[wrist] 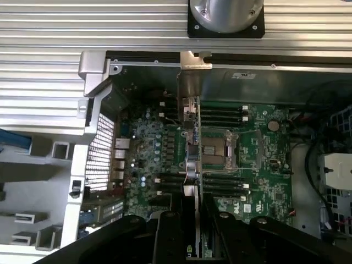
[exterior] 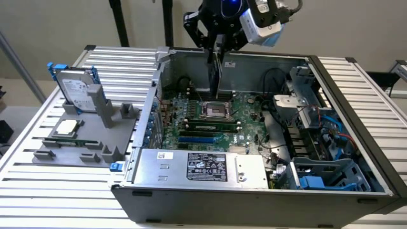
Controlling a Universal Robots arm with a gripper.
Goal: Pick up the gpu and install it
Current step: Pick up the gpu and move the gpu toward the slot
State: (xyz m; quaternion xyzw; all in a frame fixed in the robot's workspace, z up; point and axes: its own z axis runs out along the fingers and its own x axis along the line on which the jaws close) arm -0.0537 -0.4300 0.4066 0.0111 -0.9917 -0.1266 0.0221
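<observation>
The gpu (exterior: 216, 71) hangs on edge, a thin dark card pointing down into the open computer case (exterior: 356, 157). My gripper (exterior: 219, 44) is shut on its upper edge, at the back of the case in the exterior view. The card's lower end hovers well above the motherboard (exterior: 245, 124), behind the CPU socket (exterior: 213, 110). In the wrist view the gpu (wrist: 191, 137) appears edge-on as a narrow strip running from my gripper (wrist: 192, 231) to its silver bracket (wrist: 190, 77) near the case wall. It lies over the motherboard (wrist: 264, 165), beside the CPU socket (wrist: 217, 151).
A grey parts holder (exterior: 95, 155) stands on the slatted table at the exterior view's left, with a hard drive in a blue frame (exterior: 76, 88), a square CPU chip (exterior: 66, 126) and a memory stick (exterior: 73, 141). The power supply (exterior: 203, 167) fills the case's front; drive bays and cables (exterior: 318, 124) sit right.
</observation>
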